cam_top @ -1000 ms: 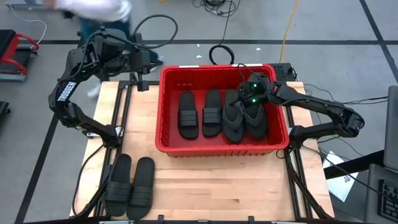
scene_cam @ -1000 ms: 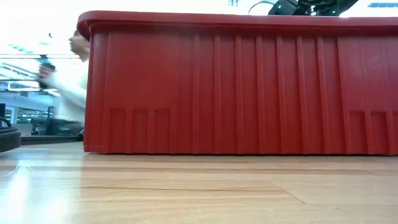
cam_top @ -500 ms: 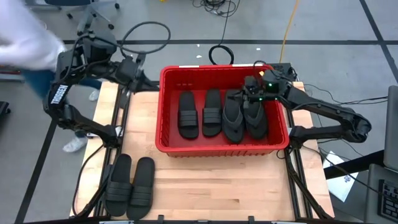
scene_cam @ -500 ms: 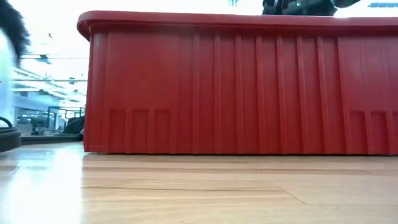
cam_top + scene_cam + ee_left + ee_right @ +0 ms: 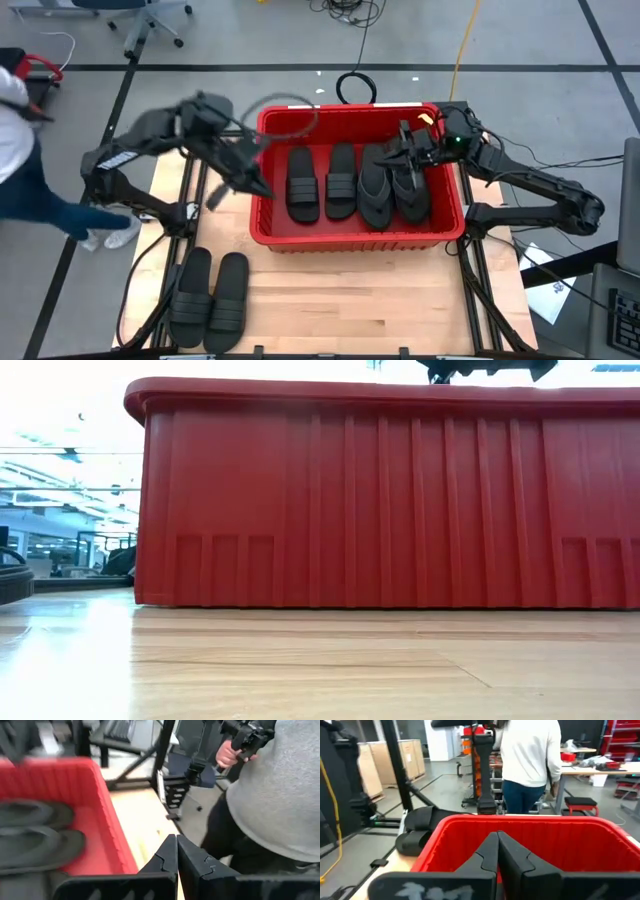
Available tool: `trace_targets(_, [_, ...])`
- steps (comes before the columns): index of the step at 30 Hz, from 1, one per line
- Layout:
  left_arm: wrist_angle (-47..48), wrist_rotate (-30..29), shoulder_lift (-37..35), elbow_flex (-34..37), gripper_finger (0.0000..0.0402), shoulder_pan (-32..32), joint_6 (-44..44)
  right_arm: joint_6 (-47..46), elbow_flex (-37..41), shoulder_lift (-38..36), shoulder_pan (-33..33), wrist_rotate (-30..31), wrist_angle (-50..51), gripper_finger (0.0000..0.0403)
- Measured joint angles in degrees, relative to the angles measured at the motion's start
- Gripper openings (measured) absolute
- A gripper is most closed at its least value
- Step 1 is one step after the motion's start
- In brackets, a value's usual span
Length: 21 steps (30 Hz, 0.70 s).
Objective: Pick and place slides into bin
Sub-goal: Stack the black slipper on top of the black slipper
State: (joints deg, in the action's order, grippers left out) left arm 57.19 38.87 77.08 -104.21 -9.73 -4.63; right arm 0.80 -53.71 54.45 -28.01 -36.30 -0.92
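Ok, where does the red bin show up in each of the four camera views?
High view: the red bin sits center, holding two slides and two flip-flops.
Low view: its side wall fills most of the picture.
Left wrist view: a corner of it shows beside bare table.
Right wrist view: its far wall spans the picture behind the shut right gripper.
Shared landmark: the bin's thick red rim.

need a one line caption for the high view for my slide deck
Two slides and two flip-flops lie in the red bin, two remain on the table; both grippers, left and right, are shut and empty.
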Motion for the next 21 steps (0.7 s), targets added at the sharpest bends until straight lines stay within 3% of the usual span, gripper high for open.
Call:
trace_targets(7, [-11.06,-10.47,-6.79,17.78,0.0000,5.93,10.92,-0.07,0.02,-0.56,0.00,-5.99,0.92,0.0000])
trace_targets(11, [-14.28,-13.62,-13.06,26.85,0.0000,8.91,18.88,-1.51,0.02,-0.54,0.00,-7.47,1.28,0.0000])
trace_targets(17, [-14.70,-23.21,-23.66,35.51,0.0000,15.74,29.05,-9.63,0.04,-0.98,0.39,-7.42,0.96,0.0000])
trace_targets(21, [-14.67,-25.64,-28.41,40.74,0.0000,21.39,36.37,-13.35,0.04,-1.12,2.13,-6.99,0.84,0.0000])
